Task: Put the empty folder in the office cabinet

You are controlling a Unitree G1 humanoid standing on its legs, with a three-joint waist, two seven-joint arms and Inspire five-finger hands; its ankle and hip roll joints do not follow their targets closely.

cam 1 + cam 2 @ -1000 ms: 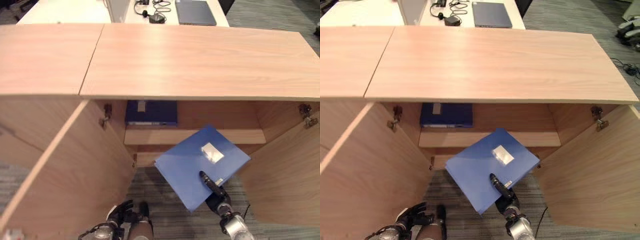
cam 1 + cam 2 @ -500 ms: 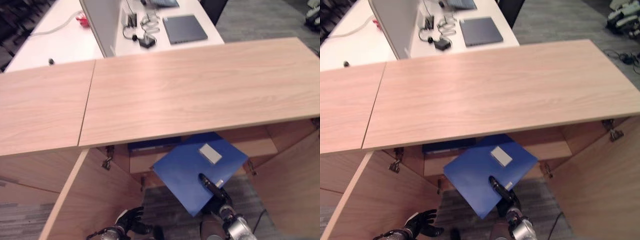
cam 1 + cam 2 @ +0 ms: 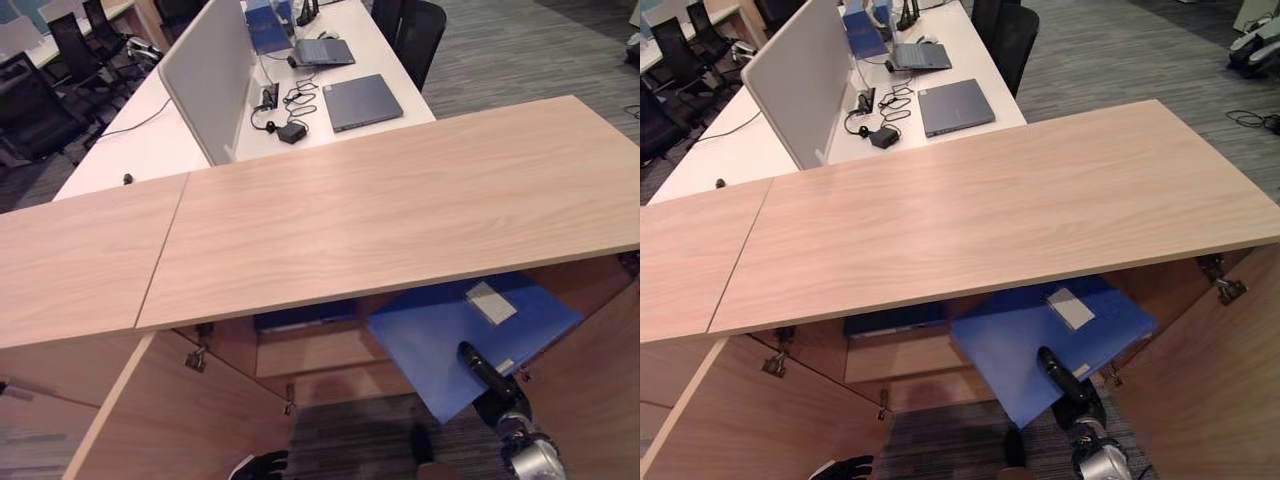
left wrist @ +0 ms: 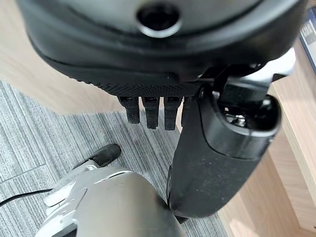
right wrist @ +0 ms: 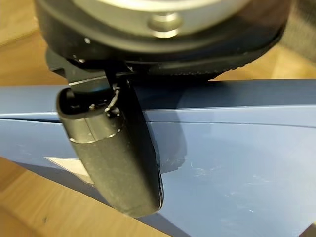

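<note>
We are holding the blue folder [image 3: 1040,335] in our right hand [image 3: 1072,385], thumb pressing down on its top cover near the corner closest to us; the right wrist view is showing that thumb lying flat on the blue face, so the grip reads as a pinch on the folder's near edge, though the fingers under it are hidden. The folder is lying nearly flat, slightly tilted, its white label [image 3: 1071,308] up. Its long axis is running across the hand, up and to the right, toward the open cabinet [image 3: 400,220]. Its far end is already passing beneath the overhanging cabinet top, at about the height of the inner shelf [image 3: 310,350].

Another blue folder [image 3: 300,319] is lying on that shelf to the left, so the free space is lying straight ahead of the held one and to the right.

Our left hand [image 3: 260,465] is hanging low by the open left door [image 3: 170,420]. Its fingers are relaxed and empty in the left wrist view, well apart from the folder.

We judge the right hand the only one placed to push; the coming move is a forward slide across the folder's own length.
</note>
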